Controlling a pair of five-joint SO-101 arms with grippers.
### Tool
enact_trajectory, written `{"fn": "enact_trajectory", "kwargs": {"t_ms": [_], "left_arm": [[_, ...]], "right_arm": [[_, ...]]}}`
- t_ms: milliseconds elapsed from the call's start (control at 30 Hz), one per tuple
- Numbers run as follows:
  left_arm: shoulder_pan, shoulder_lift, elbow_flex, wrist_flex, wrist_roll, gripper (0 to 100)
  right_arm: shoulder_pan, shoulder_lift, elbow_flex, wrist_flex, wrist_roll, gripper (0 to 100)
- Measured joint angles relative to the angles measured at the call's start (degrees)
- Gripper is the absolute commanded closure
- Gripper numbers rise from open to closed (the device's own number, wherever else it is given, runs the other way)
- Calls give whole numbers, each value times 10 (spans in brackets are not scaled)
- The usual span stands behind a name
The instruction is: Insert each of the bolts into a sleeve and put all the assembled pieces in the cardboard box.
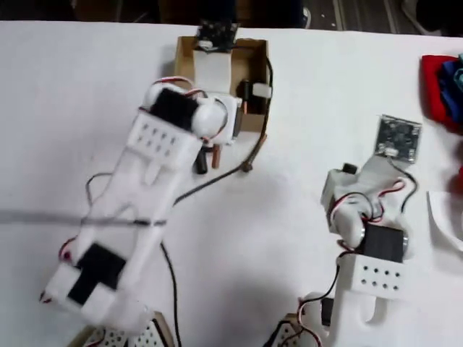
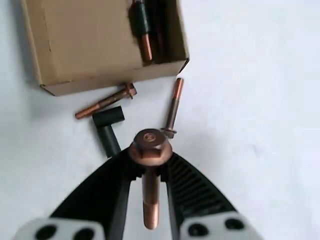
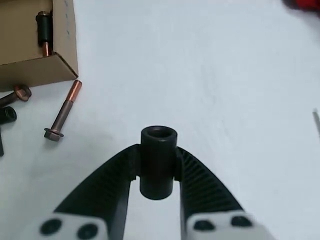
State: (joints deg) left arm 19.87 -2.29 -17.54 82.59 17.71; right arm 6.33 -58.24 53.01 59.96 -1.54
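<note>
Gripping a bolt (image 2: 150, 150) with left fingers (image 2: 107, 190), clamping a sleeve (image 3: 158, 160) with right fingers (image 3: 100, 190), not yet mating them; already holding one assembled piece (image 2: 141, 30) in the box (image 2: 75, 80); leaving loose bolts (image 2: 106, 102) and loose sleeves (image 2: 107, 125) lying beside it on the table (image 2: 250, 100).

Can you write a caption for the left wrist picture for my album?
The left hand grips a copper-coloured metal bolt near the open brown cardboard box.

No text, number, label or sign can be read anywhere in these views. The copper-coloured hexagon-headed metal bolt (image 2: 149, 145) closest to the left wrist camera has a faint mark on its head, too blurred to read. The small square dark circuit board (image 1: 398, 137) in the high view carries fine markings too small to make out.
</note>
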Motion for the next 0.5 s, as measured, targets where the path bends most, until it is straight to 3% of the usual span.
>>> {"fn": "enact_trajectory", "kwargs": {"t_ms": [267,500], "left_arm": [[2,-124,68,-47,0,975],[2,-204,187,-204,0,975]], "right_arm": [[-84,-123,150,-135,0,975],[-141,-346,321,-230,0,975]]}}
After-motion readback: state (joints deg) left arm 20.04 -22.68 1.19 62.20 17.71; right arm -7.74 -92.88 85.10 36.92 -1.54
